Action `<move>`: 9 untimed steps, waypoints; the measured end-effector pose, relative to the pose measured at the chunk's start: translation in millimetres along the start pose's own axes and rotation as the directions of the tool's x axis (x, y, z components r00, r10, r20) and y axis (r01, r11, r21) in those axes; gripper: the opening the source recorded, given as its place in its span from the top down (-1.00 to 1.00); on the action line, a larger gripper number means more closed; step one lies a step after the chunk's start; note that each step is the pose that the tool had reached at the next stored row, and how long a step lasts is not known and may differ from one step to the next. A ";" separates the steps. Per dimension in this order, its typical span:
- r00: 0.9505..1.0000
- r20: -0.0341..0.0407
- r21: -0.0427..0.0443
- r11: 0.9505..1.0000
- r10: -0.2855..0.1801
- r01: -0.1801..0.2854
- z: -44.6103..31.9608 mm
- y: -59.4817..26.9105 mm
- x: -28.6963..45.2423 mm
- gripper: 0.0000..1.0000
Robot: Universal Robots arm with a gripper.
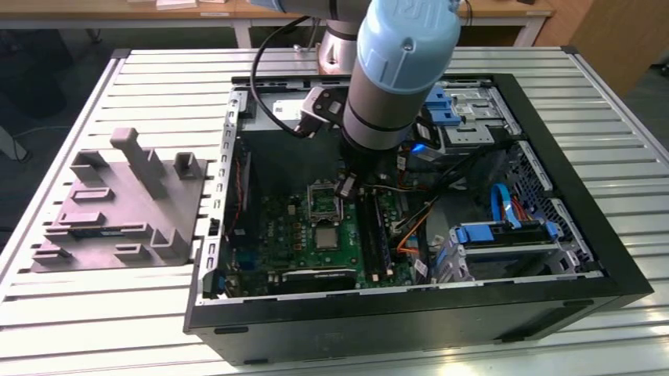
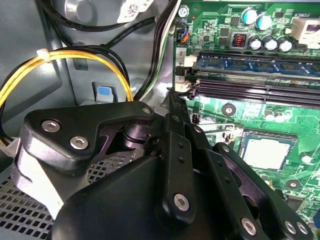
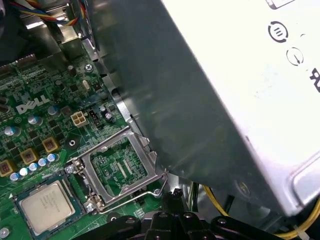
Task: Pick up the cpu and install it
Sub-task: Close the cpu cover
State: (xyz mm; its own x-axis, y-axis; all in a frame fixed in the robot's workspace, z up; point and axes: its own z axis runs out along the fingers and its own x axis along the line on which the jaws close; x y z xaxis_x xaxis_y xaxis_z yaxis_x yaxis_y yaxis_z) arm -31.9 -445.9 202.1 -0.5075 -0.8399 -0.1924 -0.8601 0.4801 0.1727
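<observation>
CPU (image 3: 44, 207) seated in socket; gripper (image 1: 346, 186) at its 12 o'clock, shut and empty. Install step appears not yet complete.

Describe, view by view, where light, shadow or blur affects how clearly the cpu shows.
Exterior view: the cpu sits small in the case's shade. First wrist view: cpu evenly lit, while the power-supply box looms sharp. Second wrist view: cpu bright, partly behind the dark pincer.
</observation>
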 end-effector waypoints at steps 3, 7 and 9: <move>1.000 0.001 -0.001 1.000 0.000 0.000 1.9 1.0 -0.2 0.79; 1.000 0.002 -0.001 1.000 0.000 0.000 3.2 1.6 -0.6 0.79; 1.000 0.002 -0.001 1.000 0.000 0.000 3.2 1.8 -0.5 0.79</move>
State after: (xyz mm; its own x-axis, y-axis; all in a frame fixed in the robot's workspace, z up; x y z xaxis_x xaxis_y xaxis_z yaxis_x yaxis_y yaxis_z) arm -33.3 -443.8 199.4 -0.5074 -0.8396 -0.1941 -0.8601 0.4797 0.1736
